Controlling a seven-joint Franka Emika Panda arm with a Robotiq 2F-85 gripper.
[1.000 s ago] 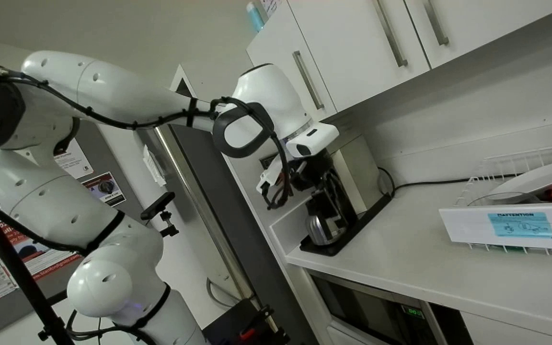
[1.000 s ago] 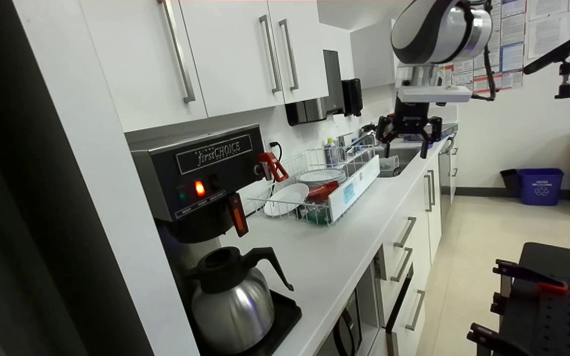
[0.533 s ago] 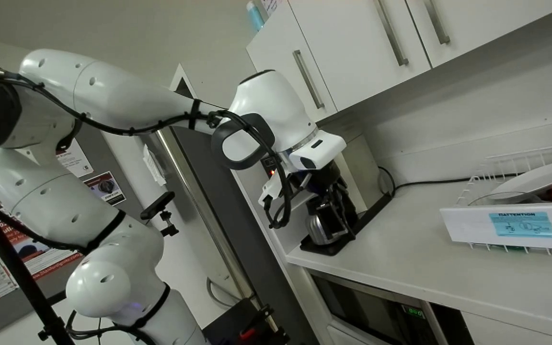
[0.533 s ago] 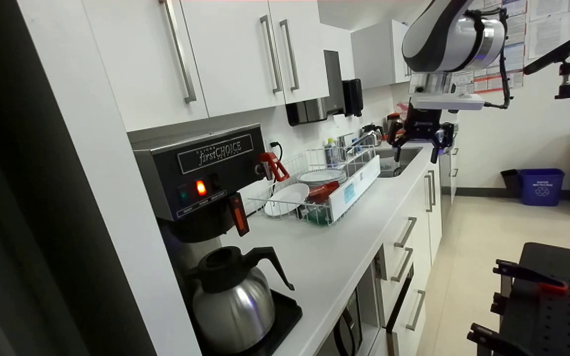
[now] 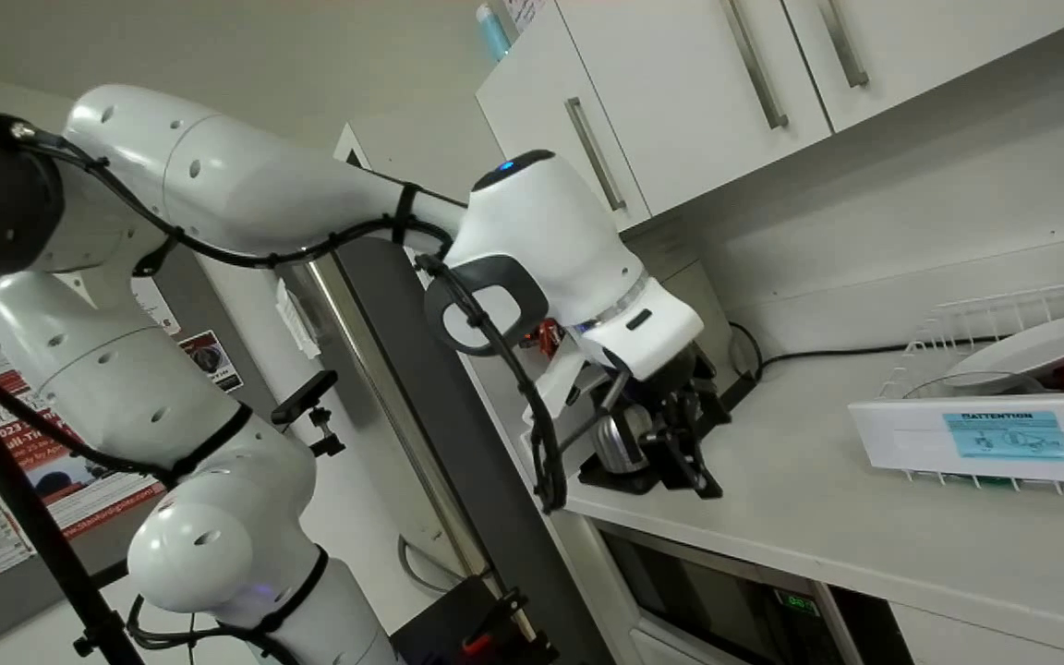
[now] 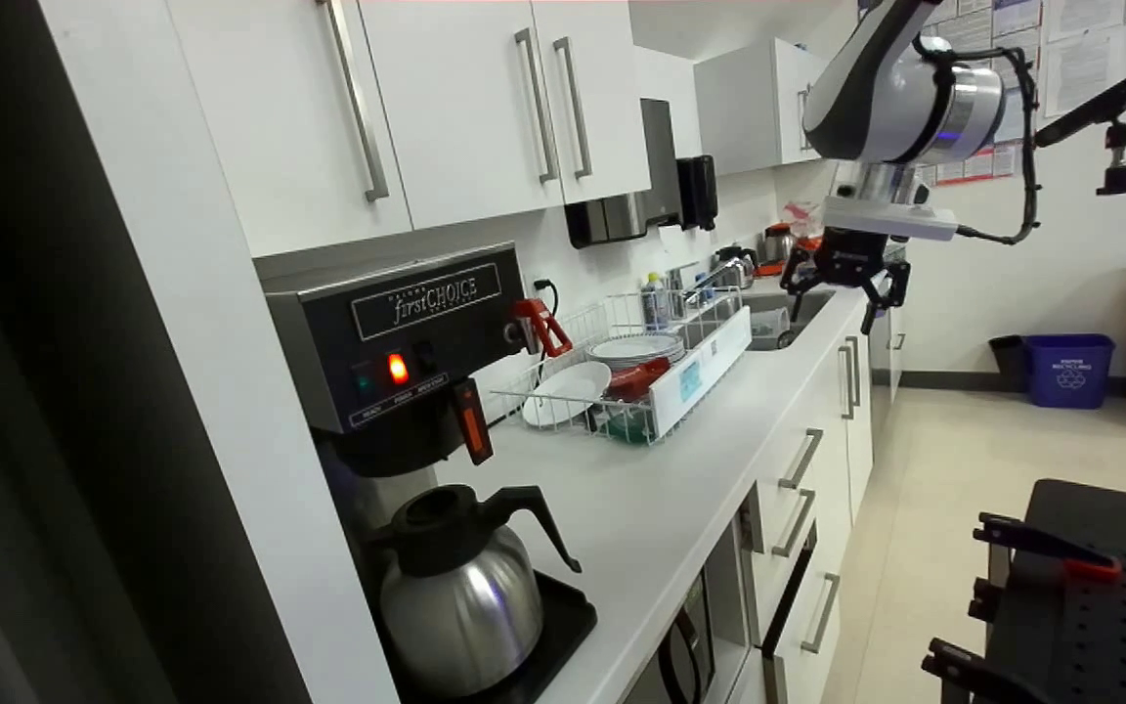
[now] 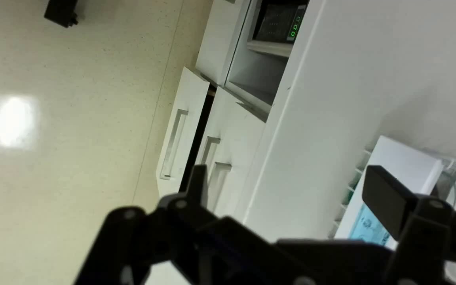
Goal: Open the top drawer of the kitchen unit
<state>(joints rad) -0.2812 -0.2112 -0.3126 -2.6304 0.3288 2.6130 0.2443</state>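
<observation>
The kitchen unit's white worktop [image 6: 641, 489] shows in both exterior views and in the wrist view [image 7: 311, 118]. Its top drawer, with a metal bar handle [image 6: 801, 460], looks shut; the handle also shows in the wrist view [image 7: 219, 178]. A second handle [image 6: 795, 523] sits just below it. A lower drawer [image 6: 817, 616] stands ajar with a dark gap above it. My gripper [image 6: 832, 317] is open and empty, above the worktop's level and apart from the handles. In the wrist view the gripper [image 7: 287, 170] has its fingers wide apart, one overlapping the handles in the picture.
A dish rack [image 6: 700, 376] with plates stands on the worktop. A coffee machine [image 6: 407, 342] and steel jug [image 6: 465, 606] stand at its end. Wall cupboards [image 6: 465, 108] hang above. A black perforated platform [image 6: 1101, 606] with clamps stands across the floor.
My arm has moved lower, and to the right in both exterior views. The gripper has tilted and stays open. The drawers look unchanged.
</observation>
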